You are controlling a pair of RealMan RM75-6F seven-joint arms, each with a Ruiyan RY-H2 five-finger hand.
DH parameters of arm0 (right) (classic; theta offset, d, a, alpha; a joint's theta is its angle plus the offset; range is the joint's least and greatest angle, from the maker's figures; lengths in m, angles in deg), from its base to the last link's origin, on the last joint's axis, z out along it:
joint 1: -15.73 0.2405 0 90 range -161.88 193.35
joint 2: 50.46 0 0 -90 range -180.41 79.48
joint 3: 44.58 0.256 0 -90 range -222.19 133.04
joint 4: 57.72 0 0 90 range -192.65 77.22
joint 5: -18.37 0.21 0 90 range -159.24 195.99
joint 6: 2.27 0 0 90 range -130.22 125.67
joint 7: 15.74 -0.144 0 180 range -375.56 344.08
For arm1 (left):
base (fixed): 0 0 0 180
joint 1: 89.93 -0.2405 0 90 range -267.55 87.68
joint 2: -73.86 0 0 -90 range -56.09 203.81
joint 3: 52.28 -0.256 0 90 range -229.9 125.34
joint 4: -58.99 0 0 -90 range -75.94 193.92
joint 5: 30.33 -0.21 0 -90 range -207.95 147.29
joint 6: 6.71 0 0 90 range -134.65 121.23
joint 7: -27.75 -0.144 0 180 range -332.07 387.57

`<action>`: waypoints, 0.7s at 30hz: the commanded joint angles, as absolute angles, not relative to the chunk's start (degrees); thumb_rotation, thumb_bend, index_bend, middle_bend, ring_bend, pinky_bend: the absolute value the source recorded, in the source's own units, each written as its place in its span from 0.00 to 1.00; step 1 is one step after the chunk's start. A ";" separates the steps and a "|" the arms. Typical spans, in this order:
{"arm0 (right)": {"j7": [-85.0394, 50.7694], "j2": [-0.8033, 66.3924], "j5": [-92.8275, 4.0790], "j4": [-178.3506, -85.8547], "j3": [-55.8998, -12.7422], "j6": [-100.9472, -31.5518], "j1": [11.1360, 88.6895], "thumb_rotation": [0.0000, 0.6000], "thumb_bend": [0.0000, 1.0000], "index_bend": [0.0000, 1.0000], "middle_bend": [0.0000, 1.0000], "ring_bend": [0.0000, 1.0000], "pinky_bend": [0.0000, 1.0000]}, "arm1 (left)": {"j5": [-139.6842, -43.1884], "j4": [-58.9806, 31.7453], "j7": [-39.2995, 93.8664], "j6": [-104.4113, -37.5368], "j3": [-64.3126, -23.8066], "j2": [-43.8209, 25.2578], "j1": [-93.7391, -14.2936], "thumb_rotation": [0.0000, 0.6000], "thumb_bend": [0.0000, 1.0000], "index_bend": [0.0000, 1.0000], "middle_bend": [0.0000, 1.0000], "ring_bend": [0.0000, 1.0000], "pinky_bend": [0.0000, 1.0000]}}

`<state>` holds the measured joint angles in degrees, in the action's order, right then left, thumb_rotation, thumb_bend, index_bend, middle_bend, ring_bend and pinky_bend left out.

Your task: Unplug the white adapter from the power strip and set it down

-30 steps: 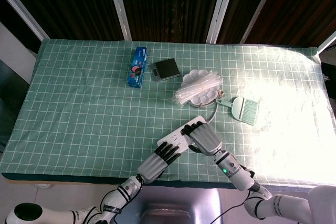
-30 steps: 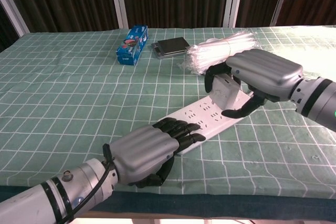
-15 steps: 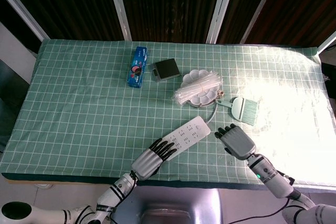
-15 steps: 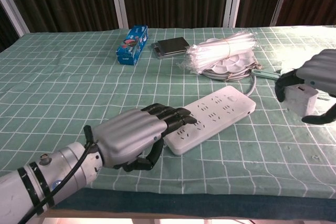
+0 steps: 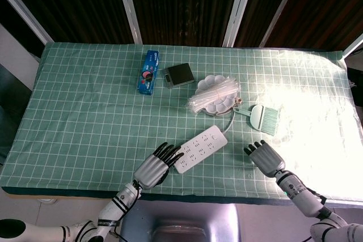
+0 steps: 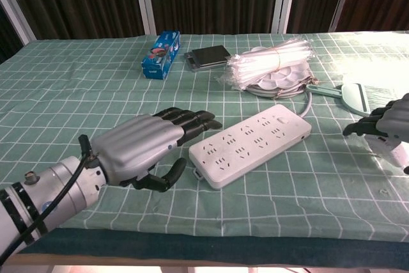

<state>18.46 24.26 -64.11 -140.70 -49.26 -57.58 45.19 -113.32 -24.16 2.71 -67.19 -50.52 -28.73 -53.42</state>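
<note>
Chest view shows the long white plastic power strip (image 6: 250, 144) lying at a slant on the green checked tablecloth (image 6: 77, 87), every socket in sight bare, so the unplugging looks done. The left hand (image 6: 144, 148) lies flat just beside the strip's near end, fingers stretched out and apart, holding nothing and not touching the strip. At the right edge of this view the right hand (image 6: 388, 129) hangs low over the cloth with its dark fingers curved down over the small white adapter block (image 6: 397, 153), which shows beneath them; whether the fingers grip it or have let go I cannot tell, since the frame cuts them off. From the head view the right hand (image 5: 265, 158) sits well apart from the strip, and the adapter is hidden under it.

My judgement is that only the release and withdrawal remain. The adapter is resting on the cloth, so opening the fingers would not let it drop. Lifting away with a finger caught on it would drag it toward the table edge nearby. A careless sweep could also knock the pale green hand brush (image 6: 358, 96) lying beyond it.
</note>
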 commanded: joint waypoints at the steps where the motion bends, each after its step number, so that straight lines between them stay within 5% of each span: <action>1: 18.00 22.50 -63.88 -142.88 -49.39 -56.73 45.33 1.00 0.28 0.00 0.08 0.07 0.25 | -113.74 -24.54 3.06 -67.77 -50.64 -27.95 -53.73 1.00 0.66 0.00 0.00 0.00 0.05; 8: 13.86 17.02 -67.66 -149.65 -50.73 -62.02 42.77 1.00 0.24 0.00 0.02 0.02 0.23 | -118.47 -28.21 5.99 -72.34 -53.27 -22.75 -55.87 1.00 0.65 0.00 0.00 0.00 0.06; 15: 4.84 9.26 -68.47 -155.88 -49.68 -81.92 31.89 1.00 0.24 0.00 0.00 0.00 0.10 | -124.18 -32.64 9.67 -84.05 -57.48 -10.13 -62.36 1.00 0.62 0.00 0.00 0.00 0.06; 21: -4.16 9.90 -62.55 -152.01 -46.27 -94.63 22.71 1.00 0.24 0.00 0.00 0.00 0.00 | -122.78 -32.92 15.48 -93.96 -59.52 -0.27 -70.46 1.00 0.60 0.00 0.00 0.00 0.06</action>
<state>1.76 10.49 -65.61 -153.63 -48.38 -88.17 28.48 -123.15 -32.62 12.07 -89.91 -58.08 -3.73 -66.67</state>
